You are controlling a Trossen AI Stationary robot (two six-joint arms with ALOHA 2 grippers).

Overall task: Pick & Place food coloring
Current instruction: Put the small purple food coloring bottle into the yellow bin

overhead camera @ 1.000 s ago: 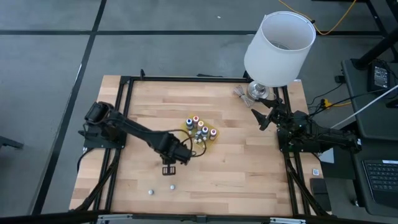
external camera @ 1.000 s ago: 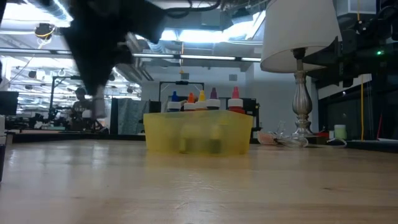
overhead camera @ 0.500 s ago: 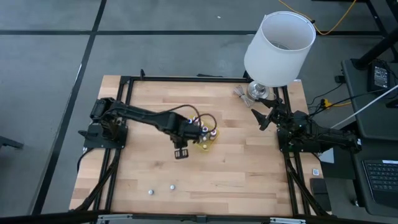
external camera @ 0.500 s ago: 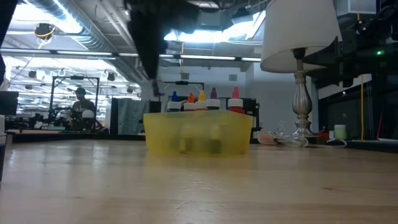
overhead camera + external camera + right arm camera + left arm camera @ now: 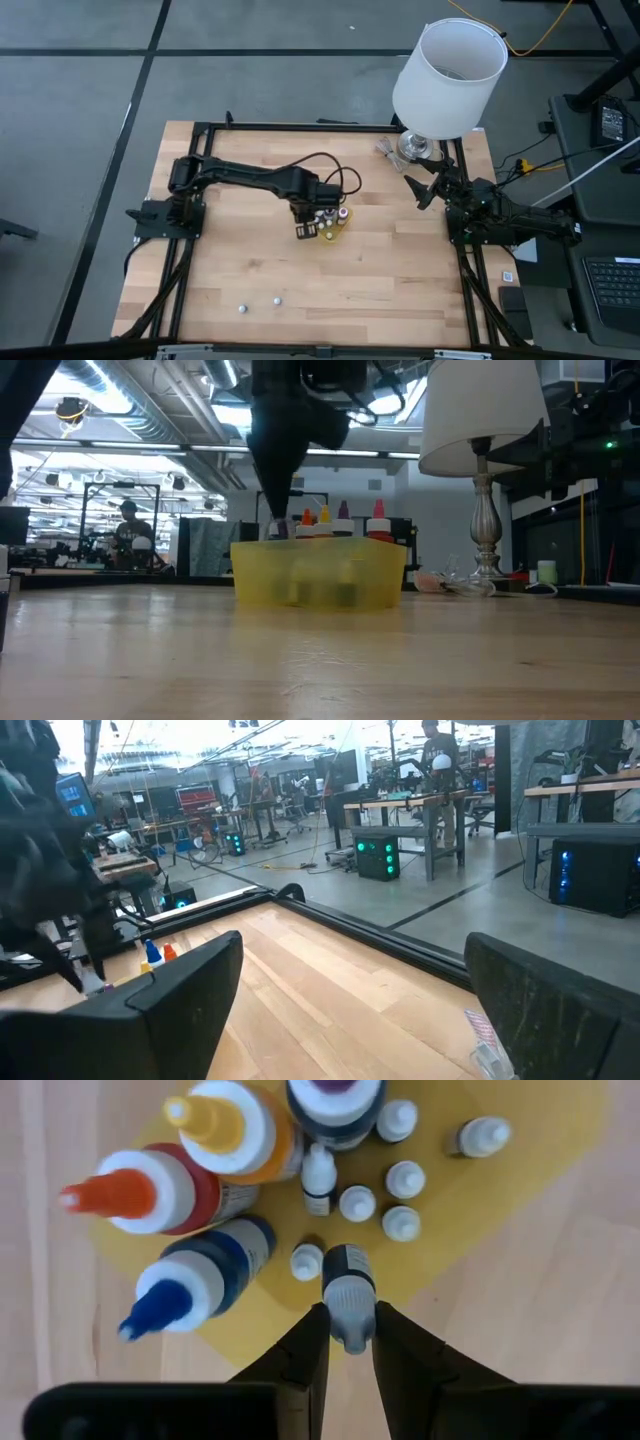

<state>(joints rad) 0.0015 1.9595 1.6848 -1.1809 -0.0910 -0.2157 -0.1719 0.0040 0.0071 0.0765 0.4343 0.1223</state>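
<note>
My left gripper (image 5: 350, 1335) points down over the near-left edge of the yellow tray (image 5: 338, 229) and is shut on a tiny dropper bottle (image 5: 349, 1285) with a whitish ribbed cap. Standing in the tray (image 5: 480, 1210) are bigger bottles with blue (image 5: 190, 1285), red (image 5: 140, 1190), orange (image 5: 235, 1125) and purple (image 5: 335, 1095) caps, and several tiny white-capped ones (image 5: 380, 1200). Two more tiny bottles (image 5: 241, 309) (image 5: 277, 299) rest on the table near its near edge. In the low view the left gripper (image 5: 279, 520) hangs just above the tray (image 5: 320, 572). My right gripper (image 5: 420, 190) waits open at the table's right edge. My left gripper pinches the tiny bottle by its whitish cap (image 5: 350, 1302) between the two fingers (image 5: 308, 1345), coming from above and pointing down. The bottle lies along the fingers, its dark body (image 5: 347, 1265) pointing down toward the tray. Whether its base touches the tray I cannot tell.
A lamp with a large white shade (image 5: 447, 72) stands on a metal base (image 5: 415, 148) at the table's far right corner, with its bundled clear cord beside it. A black frame (image 5: 200, 135) runs around the wooden table. Bare wood lies to the near side and right of the tray.
My left gripper has moved from the near middle of the table toward the far edge and the right, up to the yellow tray, and now hangs over the tray's near-left edge. The two tiny bottles on the table have stayed put.
</note>
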